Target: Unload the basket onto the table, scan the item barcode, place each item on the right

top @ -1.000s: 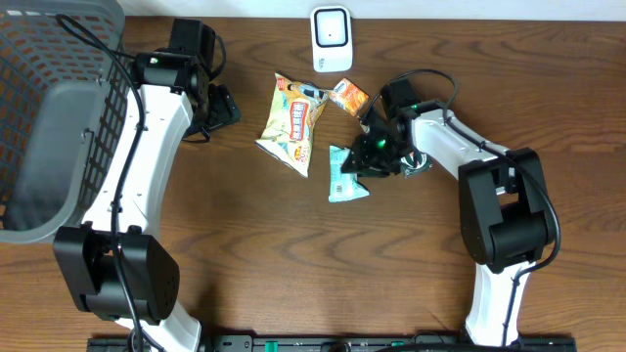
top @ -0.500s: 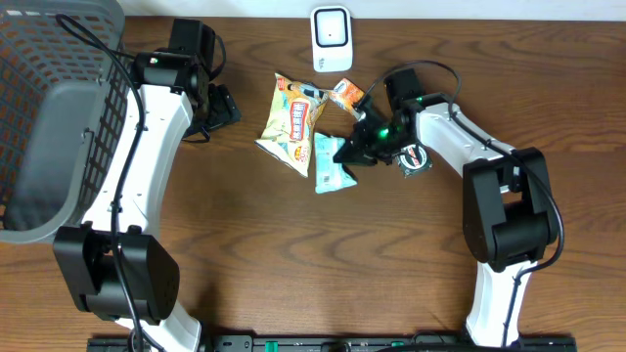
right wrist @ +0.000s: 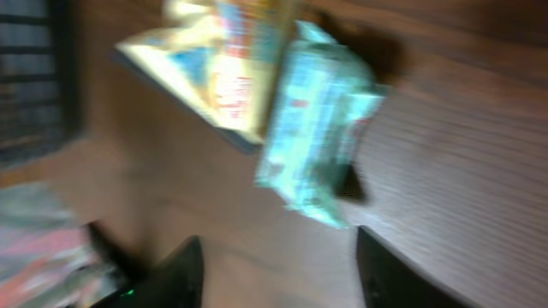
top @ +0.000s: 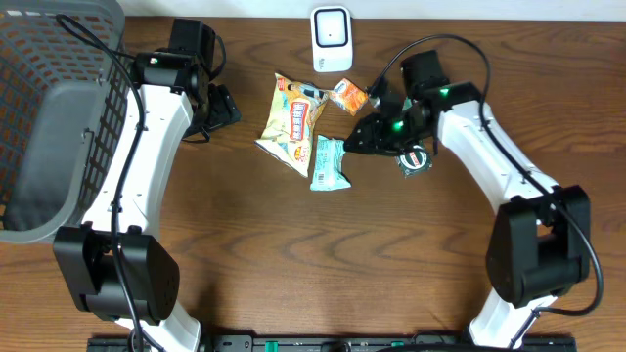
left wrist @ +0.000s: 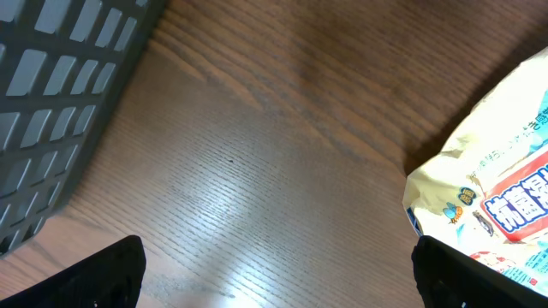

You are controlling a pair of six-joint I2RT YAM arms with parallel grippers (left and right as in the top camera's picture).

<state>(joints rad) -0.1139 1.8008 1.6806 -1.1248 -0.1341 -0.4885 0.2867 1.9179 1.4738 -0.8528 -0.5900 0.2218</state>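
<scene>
A brown wooden bench (top: 293, 244) carries a grey plastic mesh basket (top: 39, 117) at its left end. The yellow crinkled snack bag (top: 291, 122) lies mid-bench. The teal foil packet (top: 330, 163) lies flat just beside it, clear of the spread, empty right fingers (right wrist: 180, 274). The left fingers (left wrist: 111, 274) gape wide, empty.

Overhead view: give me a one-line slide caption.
Right pincer open beside a teal snack packet lying by a yellow snack bag, near the white scanner; left pincer open near the grey basket.
</scene>
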